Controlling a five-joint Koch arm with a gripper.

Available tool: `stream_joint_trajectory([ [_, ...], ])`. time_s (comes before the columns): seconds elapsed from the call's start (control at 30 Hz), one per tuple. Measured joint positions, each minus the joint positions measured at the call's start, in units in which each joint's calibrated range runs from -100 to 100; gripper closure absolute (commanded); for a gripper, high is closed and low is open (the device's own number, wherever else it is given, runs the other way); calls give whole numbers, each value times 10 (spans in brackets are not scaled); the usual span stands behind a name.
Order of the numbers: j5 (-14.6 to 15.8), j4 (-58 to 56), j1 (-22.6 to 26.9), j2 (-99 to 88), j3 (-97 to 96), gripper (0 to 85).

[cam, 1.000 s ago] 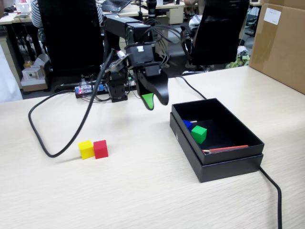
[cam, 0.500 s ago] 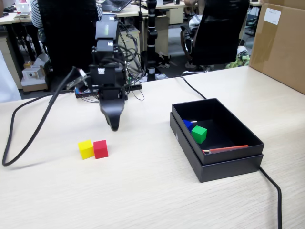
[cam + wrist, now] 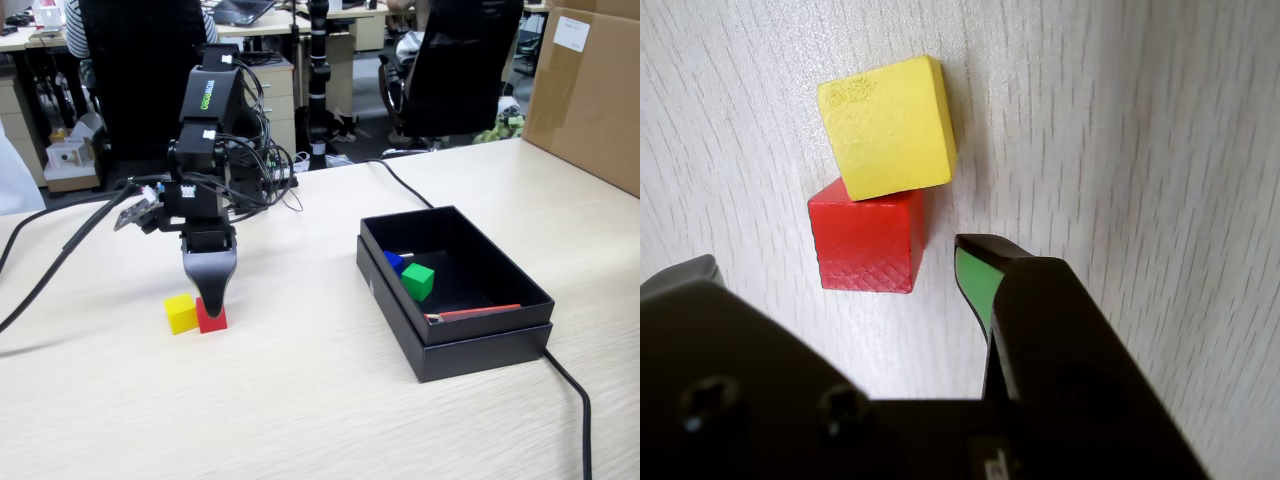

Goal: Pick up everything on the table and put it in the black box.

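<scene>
A: Wrist view first: the gripper [image 3: 835,265] hangs low over the table [image 3: 1140,150] with its jaws spread. The green-padded tip sits just right of the red cube [image 3: 865,240]; the other tip shows only at the left edge, so the red cube lies between them, not yet pinched.

B: And the yellow cube [image 3: 890,125]?

A: Touching the red one, just beyond it and outside the jaws. In the fixed view the gripper [image 3: 207,300] points straight down, its tip in front of the red cube [image 3: 215,318], with the yellow cube [image 3: 180,312] on the left.

B: How far along, would you say?

A: About halfway. The green cube [image 3: 418,281] and blue cube [image 3: 394,262] already lie inside the black box [image 3: 470,345], well apart to the right. Red and yellow remain.
</scene>
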Motion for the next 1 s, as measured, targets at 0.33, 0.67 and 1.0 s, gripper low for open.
stream_joint_trajectory([
  [0.33, -9, 0, -4, 65, 28, 575],
  [0.67, -11, 15, -7, 88, 47, 810],
  [1.0, 6, 18, 65, -67, 46, 810],
])
